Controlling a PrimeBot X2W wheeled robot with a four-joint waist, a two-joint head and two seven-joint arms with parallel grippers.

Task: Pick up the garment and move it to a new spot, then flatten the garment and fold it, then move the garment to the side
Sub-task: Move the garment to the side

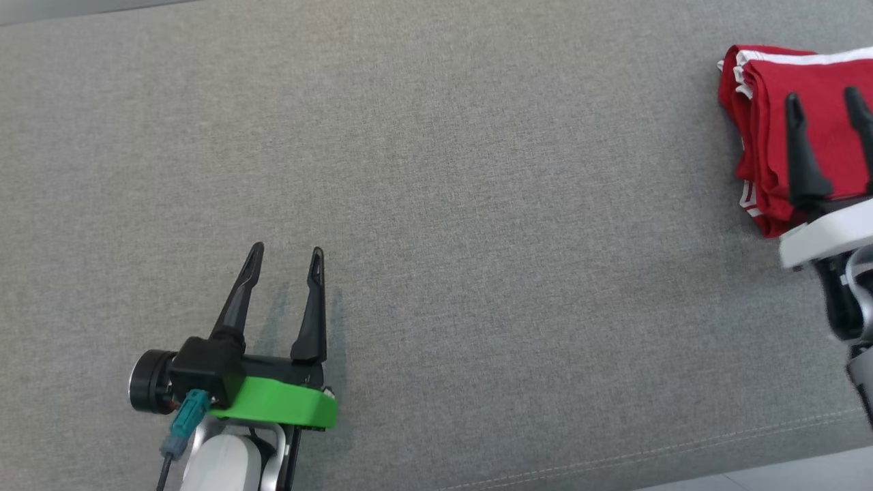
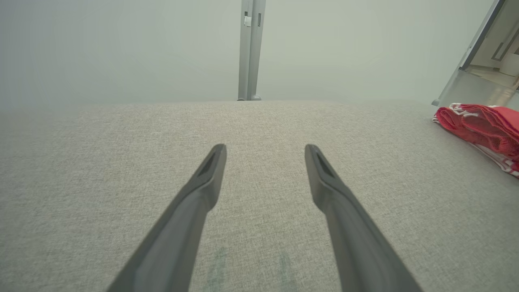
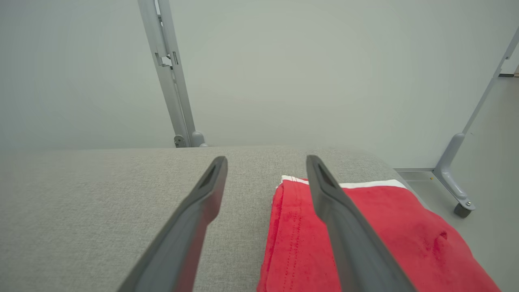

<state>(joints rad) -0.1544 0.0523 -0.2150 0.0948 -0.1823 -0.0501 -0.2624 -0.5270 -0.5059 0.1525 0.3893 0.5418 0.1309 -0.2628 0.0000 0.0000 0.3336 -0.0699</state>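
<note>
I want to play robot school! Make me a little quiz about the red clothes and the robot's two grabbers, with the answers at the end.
1. True or false: the left gripper is holding the folded red garment.
2. Where does the garment lie on the grey fabric surface? A) at the robot's far right, B) in the middle, C) beneath the left gripper.
3. Fill in: the right gripper is above the garment with its jaws ____.
Key: 1 false, its fingers stand apart over bare fabric. 2 A. 3 open.
</note>
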